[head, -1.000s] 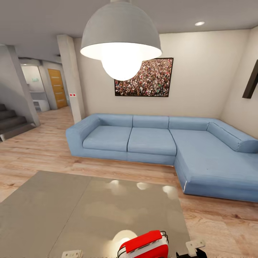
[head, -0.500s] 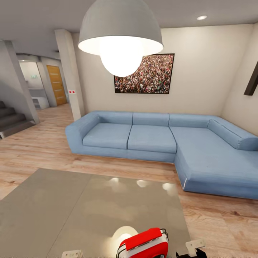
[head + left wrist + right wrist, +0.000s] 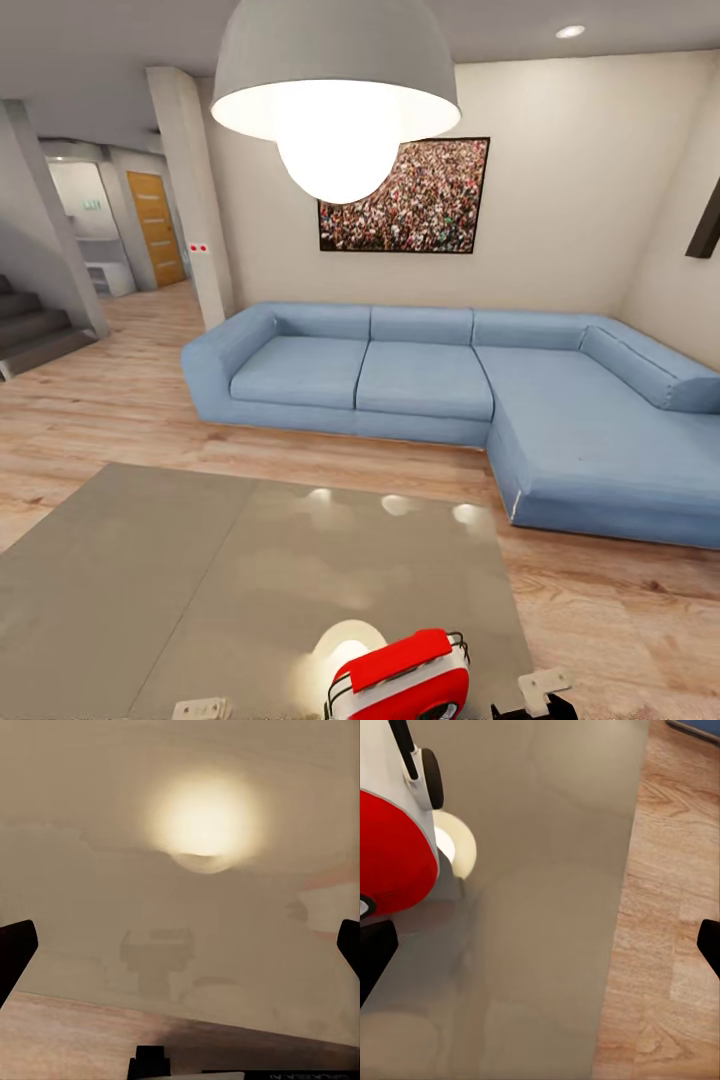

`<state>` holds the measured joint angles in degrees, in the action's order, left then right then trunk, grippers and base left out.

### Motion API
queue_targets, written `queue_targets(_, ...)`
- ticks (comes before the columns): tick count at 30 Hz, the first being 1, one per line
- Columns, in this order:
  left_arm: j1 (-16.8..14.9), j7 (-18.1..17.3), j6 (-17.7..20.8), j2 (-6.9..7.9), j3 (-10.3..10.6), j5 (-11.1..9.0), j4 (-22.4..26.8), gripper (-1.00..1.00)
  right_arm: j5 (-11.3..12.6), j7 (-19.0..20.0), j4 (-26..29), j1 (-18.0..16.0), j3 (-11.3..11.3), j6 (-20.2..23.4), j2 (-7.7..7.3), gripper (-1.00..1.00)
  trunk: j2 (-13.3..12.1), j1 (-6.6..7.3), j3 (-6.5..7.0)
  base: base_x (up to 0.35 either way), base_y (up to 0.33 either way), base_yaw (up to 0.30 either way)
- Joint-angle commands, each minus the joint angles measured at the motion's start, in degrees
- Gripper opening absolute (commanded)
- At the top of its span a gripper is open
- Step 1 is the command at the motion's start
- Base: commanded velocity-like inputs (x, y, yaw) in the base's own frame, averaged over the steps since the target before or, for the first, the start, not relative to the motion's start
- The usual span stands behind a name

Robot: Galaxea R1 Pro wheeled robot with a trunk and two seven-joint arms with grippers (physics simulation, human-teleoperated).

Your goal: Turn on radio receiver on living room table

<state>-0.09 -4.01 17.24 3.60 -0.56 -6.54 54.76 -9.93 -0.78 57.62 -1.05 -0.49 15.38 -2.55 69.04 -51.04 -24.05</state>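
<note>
The left gripper (image 3: 180,945) hovers over the glossy desk (image 3: 200,560), its dark fingertips (image 3: 15,949) spread wide with nothing between them. The red radio receiver (image 3: 405,680) stands on the desk's near edge, beside a lamp reflection. The right gripper (image 3: 540,945) is likewise wide open and empty, just beside the radio, above the desk's edge and wood floor (image 3: 675,907)

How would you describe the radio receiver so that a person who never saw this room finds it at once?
In front of the blue L-shaped sofa stands a large low table with a glossy grey-beige top. The radio receiver stands on the table's near edge, toward its right corner. It is small and bright red with a white edge band and a thin wire handle.
</note>
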Motion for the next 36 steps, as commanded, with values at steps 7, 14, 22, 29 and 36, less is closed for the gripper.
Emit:
queue_targets(7,0.0,0.0,0.0,0.00,0.0,0.0,0.0,1.00,0.0,0.0,0.0,0.0,0.1,0.0,0.02,1.00,0.0,0.00,-0.66,0.000,0.000,0.000)
queue_targets(14,0.0,0.0,0.1,-0.03,-0.1,0.0,0.0,1.00,-0.3,0.0,0.2,0.0,0.2,0.0,0.25,1.00,0.0,0.00,-0.79,0.000,0.000,0.000)
queue_targets(22,0.0,0.0,0.0,0.00,-0.1,0.0,0.0,1.00,-0.4,0.1,0.3,0.0,0.4,0.0,0.27,1.00,0.0,0.00,-0.80,0.000,0.000,0.000)
queue_targets(29,0.0,0.0,-0.1,0.00,-0.1,0.0,0.0,1.00,-0.4,-0.1,0.1,0.0,0.6,0.0,0.52,1.00,0.0,0.00,-0.88,0.000,0.000,0.000)
queue_targets(36,0.0,0.0,-0.1,0.00,-0.1,-0.1,0.0,1.00,-0.4,-0.1,0.1,0.0,0.6,0.0,0.32,1.00,0.0,0.00,-1.44,0.000,0.000,0.000)
